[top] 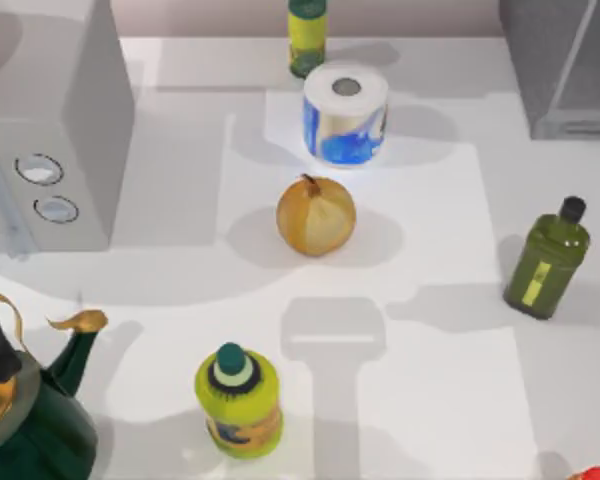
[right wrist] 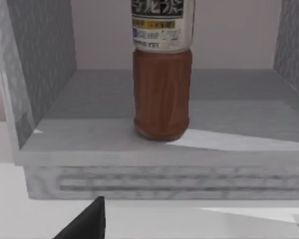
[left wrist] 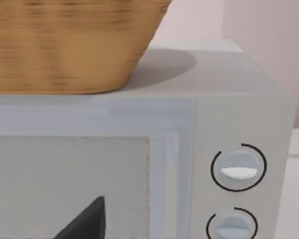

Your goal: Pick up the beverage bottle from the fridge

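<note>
The small round beverage bottle (right wrist: 162,89) has a brown body and a pale label with writing. It stands upright on the floor of the dark grey boxy fridge (right wrist: 89,129), near the front edge and about in the middle between the two side walls. The right wrist view looks straight into the fridge, so the way in looks open.

The right tool (right wrist: 84,223) hangs just outside the fridge, low and in front of the bottle, and holds nothing. I cannot tell if it is wide or narrow.

The left tool (left wrist: 84,221) is parked facing the pale grey box with two round dials (left wrist: 239,164), which has a woven brown basket (left wrist: 65,45) on top.

I think the step now is reaching in for the bottle. Next, the right tool should go in level, be wide enough to fit around the brown body, close on it, then lift a little and pull straight out without bumping the walls.
</note>
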Robot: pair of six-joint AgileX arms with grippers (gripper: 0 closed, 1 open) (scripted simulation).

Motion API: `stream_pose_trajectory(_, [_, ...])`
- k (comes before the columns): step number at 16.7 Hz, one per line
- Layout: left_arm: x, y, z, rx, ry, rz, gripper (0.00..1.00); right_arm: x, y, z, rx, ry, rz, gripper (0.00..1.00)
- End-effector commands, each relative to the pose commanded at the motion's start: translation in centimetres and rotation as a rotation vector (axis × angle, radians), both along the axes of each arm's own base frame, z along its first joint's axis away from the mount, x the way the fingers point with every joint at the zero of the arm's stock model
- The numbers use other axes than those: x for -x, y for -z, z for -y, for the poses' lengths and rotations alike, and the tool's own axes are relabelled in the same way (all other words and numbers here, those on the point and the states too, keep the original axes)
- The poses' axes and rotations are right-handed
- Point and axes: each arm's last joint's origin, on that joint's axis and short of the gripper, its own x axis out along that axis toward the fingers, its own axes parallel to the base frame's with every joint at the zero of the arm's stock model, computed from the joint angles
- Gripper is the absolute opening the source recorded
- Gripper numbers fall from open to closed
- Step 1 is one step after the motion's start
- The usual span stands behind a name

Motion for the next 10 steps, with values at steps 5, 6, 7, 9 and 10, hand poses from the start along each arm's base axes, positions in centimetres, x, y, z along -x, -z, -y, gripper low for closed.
stream_pose_trajectory(5, [0.00,0.00,0.00,0.000,0.000,0.000,1.00,-0.08,0.57,0.55,0.005,-0.001,0.010,1.00])
stream_pose_trajectory(6, [0.00,0.00,0.00,0.000,0.000,0.000,1.00,-0.08,0.57,0.55,0.005,-0.001,0.010,1.00])
stream_pose_trajectory(7, [0.00,0.00,0.00,0.000,0.000,0.000,1.00,-0.08,0.57,0.55,0.005,-0.001,0.010,1.00])
stream_pose_trajectory(9, [0.00,0.00,0.00,0.000,0.000,0.000,1.00,-0.10,0.62,0.43,0.003,-0.004,0.006,1.00])
stream_pose_trajectory(10, [0.00,0.00,0.00,0.000,0.000,0.000,1.00,-0.44,0.67,0.46,0.001,-0.006,0.004,1.00])
